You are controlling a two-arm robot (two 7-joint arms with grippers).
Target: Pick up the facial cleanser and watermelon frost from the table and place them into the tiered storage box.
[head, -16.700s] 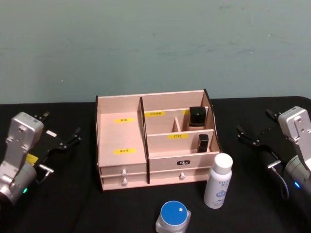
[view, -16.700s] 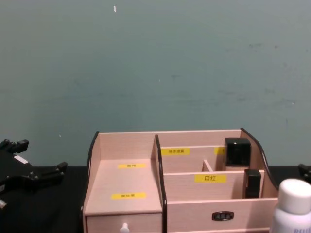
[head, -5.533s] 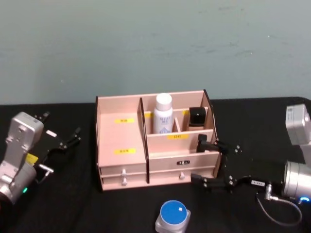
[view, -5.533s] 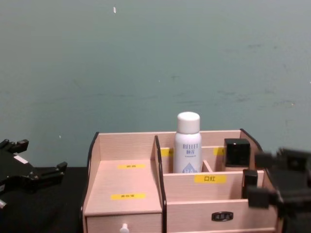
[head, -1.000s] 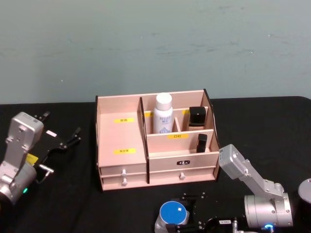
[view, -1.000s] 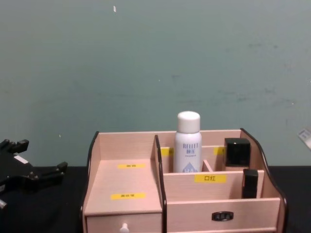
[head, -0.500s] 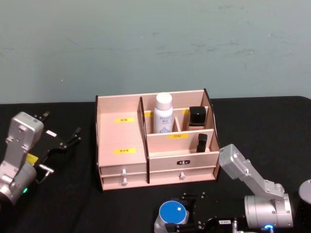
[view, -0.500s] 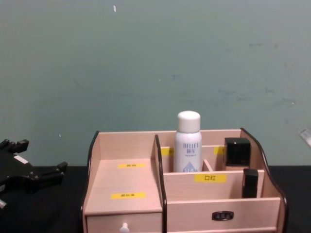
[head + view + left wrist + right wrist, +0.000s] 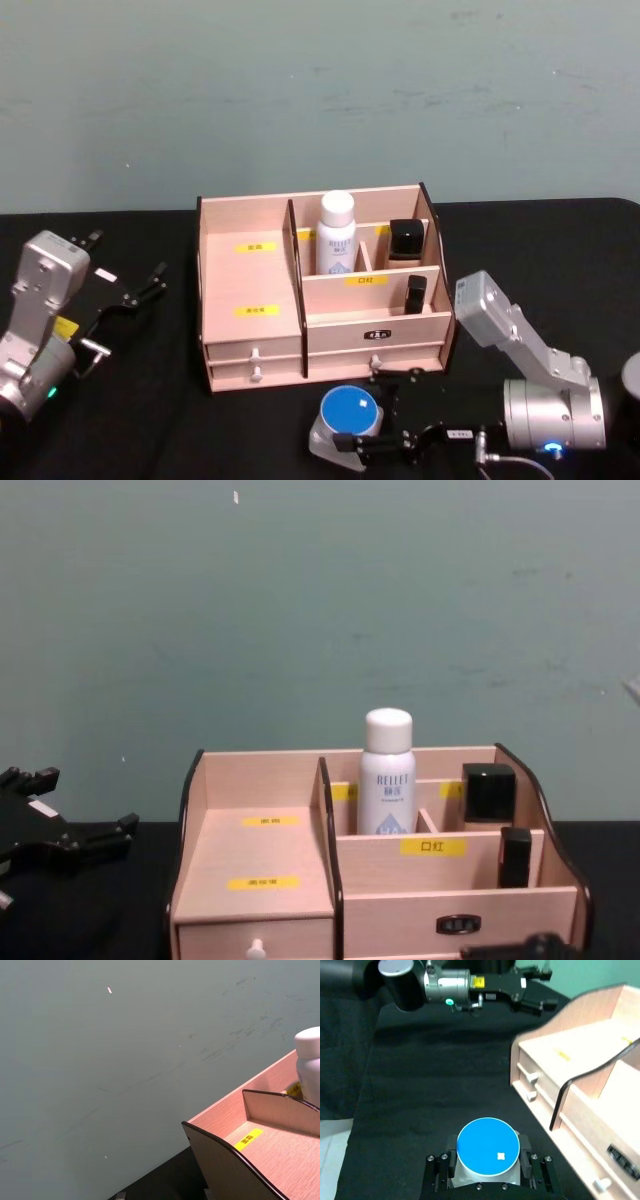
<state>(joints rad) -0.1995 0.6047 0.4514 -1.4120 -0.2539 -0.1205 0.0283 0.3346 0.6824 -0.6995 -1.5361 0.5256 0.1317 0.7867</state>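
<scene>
One bottle (image 9: 337,235) in tiered storage box (image 9: 250,285), jar (image 9: 350,410) in right claw (image 9: 488,1170)

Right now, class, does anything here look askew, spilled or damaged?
Nothing stands out. The white bottle stands upright in the tiered storage box, the right pincer holds the blue-lidded jar by its sides, and the left pincer rests open left of the box.

"RELLET" on the white bottle (image 9: 387,775); "口红" on a yellow label (image 9: 433,847)
</scene>
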